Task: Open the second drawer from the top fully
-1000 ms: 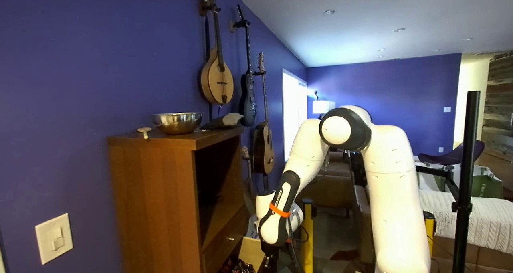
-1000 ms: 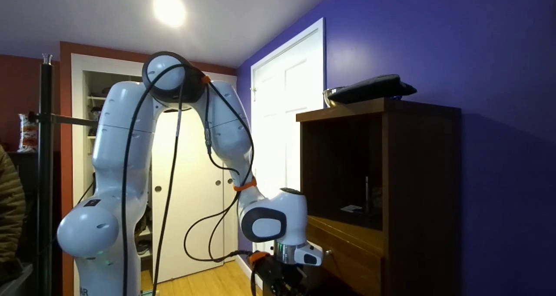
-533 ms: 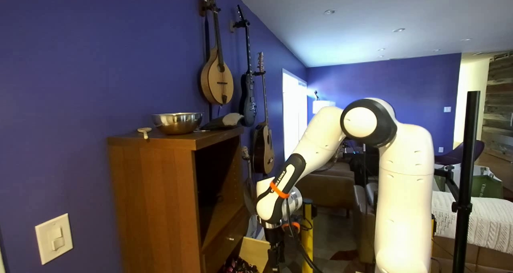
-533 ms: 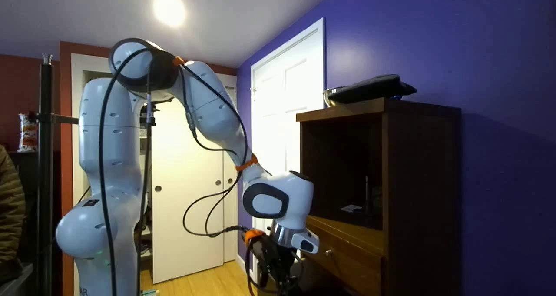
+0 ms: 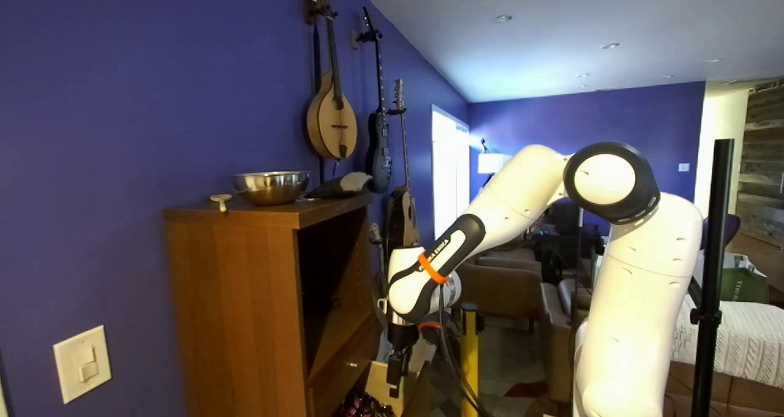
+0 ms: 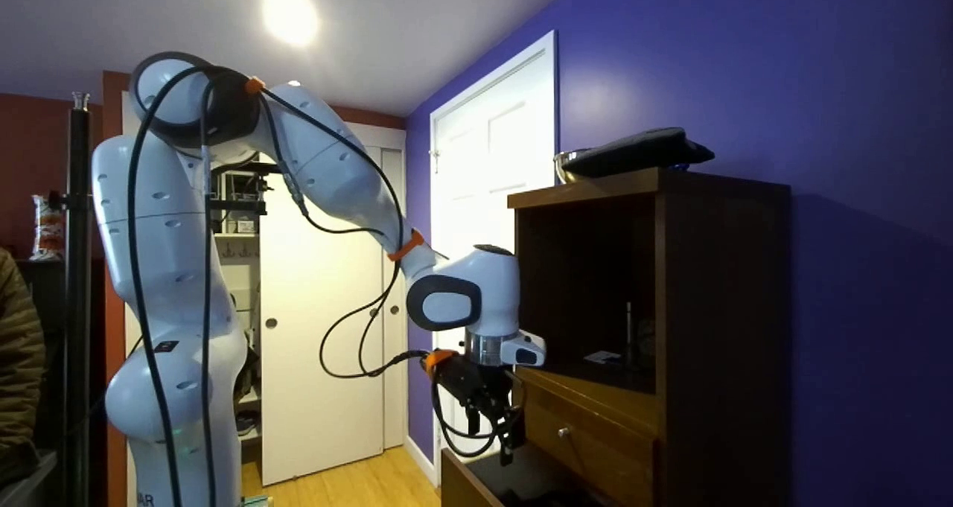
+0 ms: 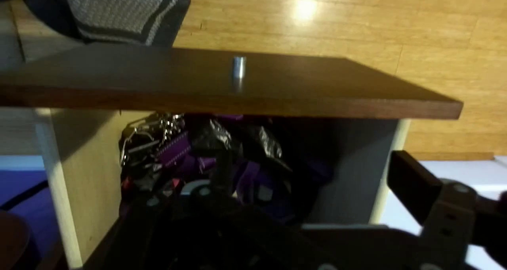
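The second drawer stands pulled out, its brown front carrying a small silver knob in the wrist view. Purple and black items lie inside it. In both exterior views its lower part is cut off by the frame; the drawer front shows at the bottom edge in an exterior view. Above it, the top drawer is shut. My gripper hangs over the second drawer, fingers spread wide and holding nothing. The knob is apart from the fingers.
The wooden cabinet has an open compartment over the drawers. A metal bowl and a dark cloth-like thing rest on top. A yellow post and brown seats stand beyond the arm. The arm's cable loops beside the gripper.
The arm has risen and its elbow has swung back, away from the cabinet. My gripper has come up over the drawer, with its fingers wider apart. The drawer stays out.
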